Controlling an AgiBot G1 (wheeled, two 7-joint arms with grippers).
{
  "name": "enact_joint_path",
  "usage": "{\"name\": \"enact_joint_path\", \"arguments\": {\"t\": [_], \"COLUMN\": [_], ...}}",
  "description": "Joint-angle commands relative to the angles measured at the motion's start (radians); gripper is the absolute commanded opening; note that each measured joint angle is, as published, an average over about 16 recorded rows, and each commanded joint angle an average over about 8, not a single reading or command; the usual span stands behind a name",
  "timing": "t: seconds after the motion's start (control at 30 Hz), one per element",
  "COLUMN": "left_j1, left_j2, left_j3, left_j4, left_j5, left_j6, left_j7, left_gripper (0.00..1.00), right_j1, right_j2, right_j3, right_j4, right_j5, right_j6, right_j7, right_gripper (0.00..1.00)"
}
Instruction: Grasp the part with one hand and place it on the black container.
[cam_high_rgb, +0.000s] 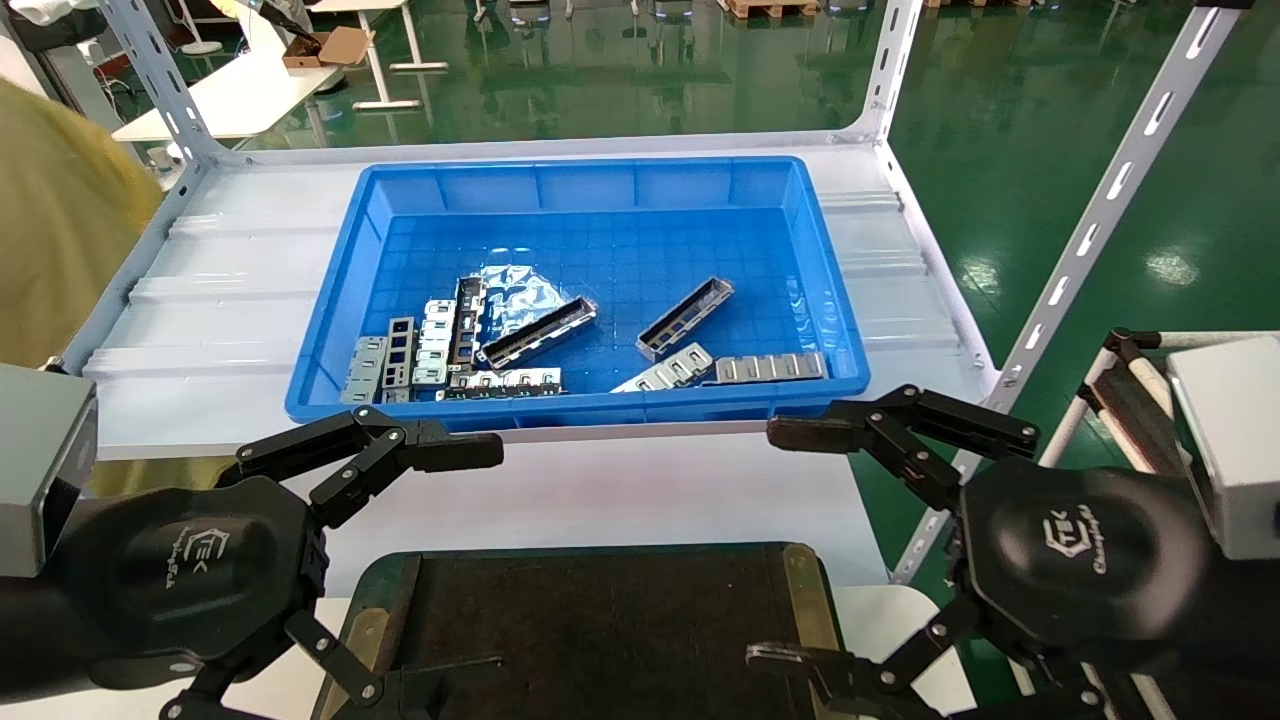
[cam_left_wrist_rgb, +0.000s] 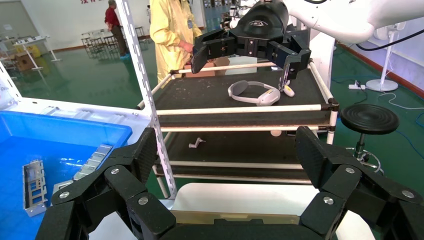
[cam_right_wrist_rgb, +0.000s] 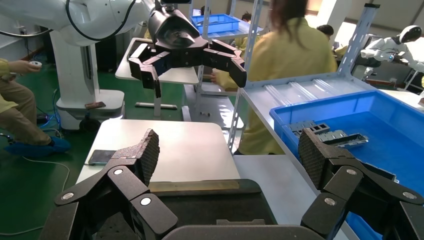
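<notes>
The part (cam_high_rgb: 686, 318), a slim grey channel bar with cutouts, lies at an angle in the right half of the blue bin (cam_high_rgb: 330, 330). The black container (cam_high_rgb: 600, 620) sits nearest me at the bottom centre, with brass strips (cam_high_rgb: 805, 600) along its sides. My left gripper (cam_high_rgb: 440, 575) hangs open over the container's left end, empty; the left wrist view shows its gap (cam_left_wrist_rgb: 227, 155) with nothing in it. My right gripper (cam_high_rgb: 780, 545) is open over the container's right end, also empty (cam_right_wrist_rgb: 230, 155). Both are in front of the bin, well short of the part.
A darker channel bar (cam_high_rgb: 537, 333) and several flat silver strips (cam_high_rgb: 770, 367) also lie in the bin. The bin rests on a white shelf (cam_high_rgb: 200, 300) with slanted perforated uprights (cam_high_rgb: 1100, 200). A person in yellow (cam_high_rgb: 50, 200) stands at the left, a cart (cam_high_rgb: 1130, 400) at the right.
</notes>
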Motion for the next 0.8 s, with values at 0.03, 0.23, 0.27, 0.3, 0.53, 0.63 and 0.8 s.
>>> {"name": "enact_joint_path", "arguments": {"t": [0.03,0.23,0.27,0.3,0.53,0.63,0.8], "left_j1": [0.000,0.000,0.000,0.000,0.000,0.000,0.000], "left_j2": [0.000,0.000,0.000,0.000,0.000,0.000,0.000], "left_j3": [0.000,-0.001,-0.001,-0.001,-0.001,-0.001,0.000], "left_j4": [0.000,0.000,0.000,0.000,0.000,0.000,0.000], "left_j5": [0.000,0.000,0.000,0.000,0.000,0.000,0.000], "left_j6": [0.000,0.000,0.000,0.000,0.000,0.000,0.000], "left_j7": [0.000,0.000,0.000,0.000,0.000,0.000,0.000], "left_gripper": [1.00,1.00,1.00,1.00,1.00,1.00,1.00], "right_j1": [0.000,0.000,0.000,0.000,0.000,0.000,0.000], "right_j2": [0.000,0.000,0.000,0.000,0.000,0.000,0.000], "right_j3": [0.000,0.001,0.001,0.001,0.001,0.001,0.001], "right_j4": [0.000,0.000,0.000,0.000,0.000,0.000,0.000], "right_j5": [0.000,0.000,0.000,0.000,-0.001,-0.001,-0.001], "right_j6": [0.000,0.000,0.000,0.000,0.000,0.000,0.000], "right_j7": [0.000,0.000,0.000,0.000,0.000,0.000,0.000], "right_gripper": [1.00,1.00,1.00,1.00,1.00,1.00,1.00]}}
